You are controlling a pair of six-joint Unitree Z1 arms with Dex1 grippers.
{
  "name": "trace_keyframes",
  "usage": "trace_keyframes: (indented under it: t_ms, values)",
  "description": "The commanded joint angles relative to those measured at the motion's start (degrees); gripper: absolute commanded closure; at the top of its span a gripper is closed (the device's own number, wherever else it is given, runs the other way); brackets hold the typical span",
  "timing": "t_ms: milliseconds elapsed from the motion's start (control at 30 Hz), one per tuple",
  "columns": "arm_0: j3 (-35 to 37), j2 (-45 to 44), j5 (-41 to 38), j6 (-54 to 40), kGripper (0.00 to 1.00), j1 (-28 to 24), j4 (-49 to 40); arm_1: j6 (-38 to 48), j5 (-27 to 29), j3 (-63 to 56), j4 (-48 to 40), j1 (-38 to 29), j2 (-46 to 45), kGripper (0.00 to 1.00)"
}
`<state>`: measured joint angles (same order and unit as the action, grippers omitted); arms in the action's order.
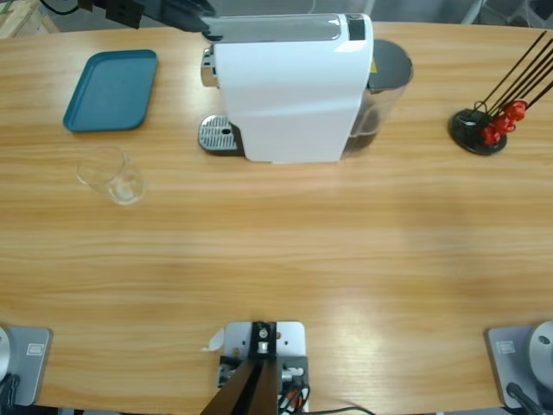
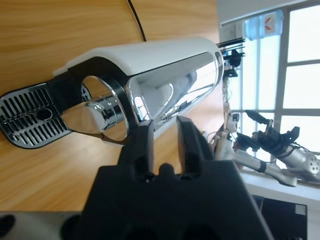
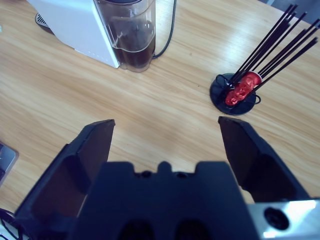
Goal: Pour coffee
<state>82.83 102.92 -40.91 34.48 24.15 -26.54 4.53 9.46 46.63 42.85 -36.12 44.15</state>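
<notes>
On the left part of the long wooden tabletop [image 1: 285, 251], a small clear drinking glass [image 1: 111, 175] lies tipped on its side, just below a teal rectangular plastic tray [image 1: 112, 89]; no coffee is in it. Near the far edge at the middle stands a white capsule coffee machine [image 1: 289, 86] with a perforated metal drip grate [image 1: 218, 135] at its left end and a smoky clear water tank [image 1: 380, 99] at its right. Well apart to the right, a round black stand [image 1: 477, 131] holds red capsules [image 1: 504, 119] on black wire stems.

Only the left wrist view shows the machine's chrome spout [image 2: 95, 117] over the grate, and bright windows [image 2: 300, 75] with a blue water bottle [image 2: 262, 25] beyond; the left gripper [image 2: 163, 132] points at the machine, jaws nearly together and empty. Only the right wrist view shows dark water low in the tank [image 3: 131, 35] and a black cable [image 3: 167, 30] behind it; the right gripper [image 3: 165, 131] hangs above bare wood, jaws spread wide, holding nothing.
</notes>
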Motion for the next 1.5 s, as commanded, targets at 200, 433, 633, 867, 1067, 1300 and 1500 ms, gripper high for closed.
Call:
trace_keyframes:
  t_ms: [200,433,633,867,1067,1300,1500]
  values:
    - [1.8,-2.7,3.7,-2.1,0.179,-0.6,-1.0,0.7,1.1,-0.2,-0.1,-0.4,1.7,0.05]
    - [2.7,-1.5,6.7,-2.2,0.448,-0.7,-4.8,0.6,1.1,-0.1,-0.1,-0.4,1.9,0.052]
    - [3.1,0.7,6.8,-2.1,0.474,-0.7,-4.8,0.6,1.1,-0.1,-0.1,-0.4,2.1,0.055]
    - [2.5,1.7,7.3,-2.1,0.474,-0.7,-5.3,0.6,1.1,0.0,-0.1,-0.4,2.3,0.055]
    - [2.6,2.3,7.3,-2.1,0.474,-0.7,-5.2,0.6,1.1,0.0,0.0,-0.4,2.3,0.055]
    - [2.6,3.3,7.3,-2.1,0.474,-0.3,-5.2,0.6,1.1,0.0,0.0,-0.4,2.3,0.055]
    - [2.9,3.8,6.6,-1.8,0.577,-0.2,-4.8,0.6,1.1,0.0,0.0,-0.4,2.7,0.055]
